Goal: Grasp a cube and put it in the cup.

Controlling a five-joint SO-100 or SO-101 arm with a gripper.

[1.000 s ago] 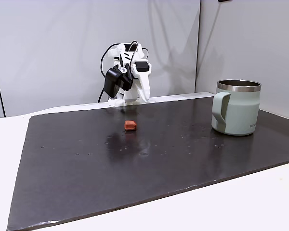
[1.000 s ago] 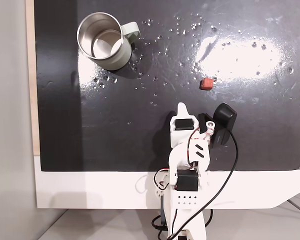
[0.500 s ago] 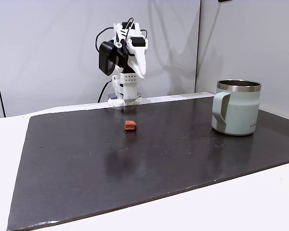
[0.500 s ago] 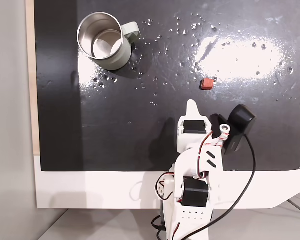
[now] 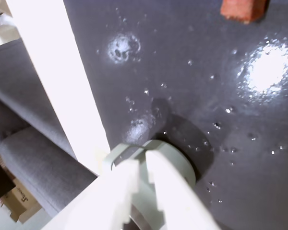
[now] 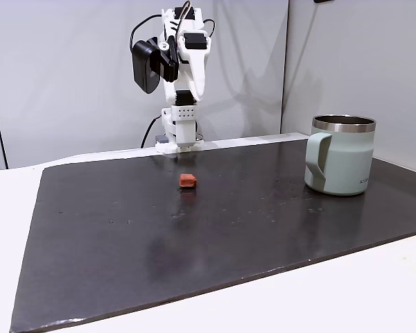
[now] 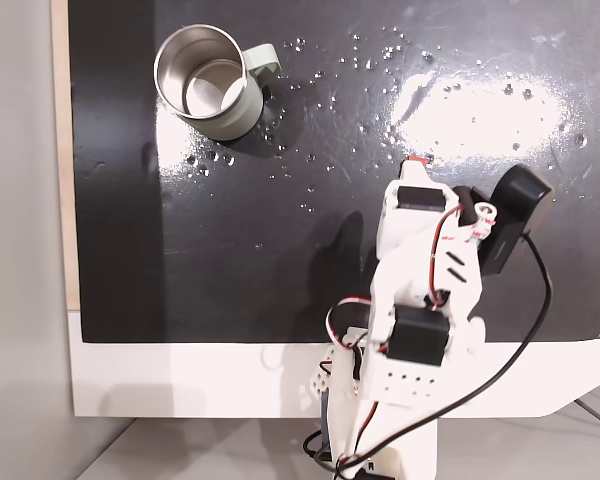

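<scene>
The cube point(image 6: 188, 180), a tiny reddish-brown block, lies on the black mat a little in front of the arm's base. In the wrist view the cube point(image 5: 242, 9) sits at the top right edge. From above, only a red sliver of the cube point(image 7: 417, 160) shows past the arm's tip. The pale green cup point(image 6: 341, 154) stands upright at the right, handle toward the arm; the cup point(image 7: 202, 80) looks empty inside. My gripper point(image 6: 196, 94) hangs high above the mat, pointing down. The gripper point(image 5: 141, 160) is shut with nothing in it, the cup point(image 5: 182, 167) showing behind its fingers.
The black mat point(image 6: 194, 236) lies on a white table point(image 6: 7, 208) and is dotted with small wet spots. The arm's base point(image 6: 179, 128) stands at the mat's back edge with a black cable behind it. A cardboard box point(image 5: 9, 201) lies beyond the table edge.
The arm has risen from a folded, low pose to stand tall. From above, its tip has moved forward over the cube. Cube and cup have not moved.
</scene>
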